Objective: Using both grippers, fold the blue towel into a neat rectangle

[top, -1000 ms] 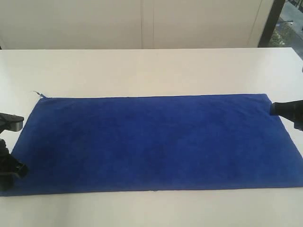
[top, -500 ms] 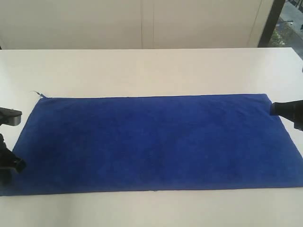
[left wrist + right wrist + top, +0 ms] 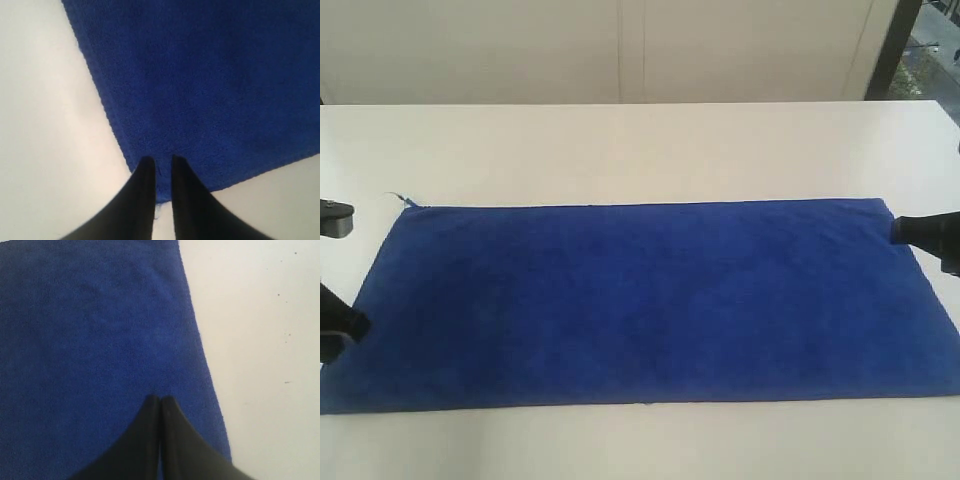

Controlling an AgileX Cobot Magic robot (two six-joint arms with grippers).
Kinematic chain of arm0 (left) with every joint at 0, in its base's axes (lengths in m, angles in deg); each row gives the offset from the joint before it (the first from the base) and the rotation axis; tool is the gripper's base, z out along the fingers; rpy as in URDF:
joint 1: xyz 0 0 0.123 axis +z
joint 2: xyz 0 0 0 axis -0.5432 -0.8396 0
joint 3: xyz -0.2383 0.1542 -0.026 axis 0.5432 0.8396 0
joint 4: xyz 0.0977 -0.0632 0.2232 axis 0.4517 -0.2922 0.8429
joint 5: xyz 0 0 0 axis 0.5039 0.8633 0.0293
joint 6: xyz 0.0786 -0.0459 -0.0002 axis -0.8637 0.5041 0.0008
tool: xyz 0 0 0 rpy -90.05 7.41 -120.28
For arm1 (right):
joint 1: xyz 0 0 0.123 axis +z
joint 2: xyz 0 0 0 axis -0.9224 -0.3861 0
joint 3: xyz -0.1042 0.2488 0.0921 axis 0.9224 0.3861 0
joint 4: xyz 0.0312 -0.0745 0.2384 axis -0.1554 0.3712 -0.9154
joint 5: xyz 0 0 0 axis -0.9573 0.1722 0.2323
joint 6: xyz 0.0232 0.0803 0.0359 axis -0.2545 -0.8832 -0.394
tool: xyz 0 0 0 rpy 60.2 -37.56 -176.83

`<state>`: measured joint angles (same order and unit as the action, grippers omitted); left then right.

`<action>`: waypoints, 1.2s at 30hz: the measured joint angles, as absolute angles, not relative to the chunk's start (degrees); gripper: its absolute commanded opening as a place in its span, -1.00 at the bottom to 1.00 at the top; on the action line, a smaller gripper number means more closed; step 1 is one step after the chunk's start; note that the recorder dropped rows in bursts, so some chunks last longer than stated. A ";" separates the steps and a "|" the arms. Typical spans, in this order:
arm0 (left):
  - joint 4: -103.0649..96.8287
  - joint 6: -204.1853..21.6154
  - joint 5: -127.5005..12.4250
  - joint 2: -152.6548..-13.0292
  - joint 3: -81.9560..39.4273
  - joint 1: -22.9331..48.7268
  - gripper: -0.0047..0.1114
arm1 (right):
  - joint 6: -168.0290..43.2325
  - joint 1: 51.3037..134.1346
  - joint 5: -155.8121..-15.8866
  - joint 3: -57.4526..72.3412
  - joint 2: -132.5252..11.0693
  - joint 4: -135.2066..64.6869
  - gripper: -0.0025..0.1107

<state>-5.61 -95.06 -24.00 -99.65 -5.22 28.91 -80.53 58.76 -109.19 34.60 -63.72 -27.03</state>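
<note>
The blue towel (image 3: 640, 300) lies flat and fully spread on the white table (image 3: 620, 150), with a loose thread (image 3: 398, 197) at its far left corner. My left gripper (image 3: 338, 335) hangs at the towel's left end, near the front corner. In the left wrist view the left gripper (image 3: 161, 160) has a narrow gap between its black fingers (image 3: 142, 190), with the towel (image 3: 210, 90) corner showing through and nothing pinched. My right gripper (image 3: 900, 230) sits at the towel's right end nearer the front corner. In the right wrist view the right gripper (image 3: 160, 399) is shut, tips over the towel (image 3: 90, 340).
A pale wall (image 3: 620, 50) runs behind the table's far edge. A dark upright post (image 3: 895, 45) stands at the back right. Bare table surrounds the towel on all sides.
The left arm has slid leftward, toward the frame's edge, uncovering more of the towel's left end. The towel and the right gripper have not moved.
</note>
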 measured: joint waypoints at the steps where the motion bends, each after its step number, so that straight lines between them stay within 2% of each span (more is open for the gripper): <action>1: -5.86 -95.06 -24.00 -99.65 -5.22 28.91 -0.86 | -80.53 58.76 -109.29 34.60 -63.72 -27.03 -0.96; 2: -6.20 -95.06 -24.00 -99.65 -5.22 28.91 -0.92 | -80.53 58.76 -109.40 34.60 -63.72 -27.03 -0.96; 12: -9.93 -95.06 -24.87 -97.13 -5.22 28.91 -0.92 | -80.53 58.76 -110.13 34.60 -63.72 -27.03 -0.96; 27: -10.63 -90.84 -23.58 -70.18 -5.22 28.91 -0.92 | -79.06 58.76 -112.54 34.60 -63.72 -28.83 -0.96; 36: -9.32 -90.28 -15.66 -61.87 -5.22 28.91 -0.92 | -78.48 58.76 -112.66 34.60 -63.72 -29.59 -0.96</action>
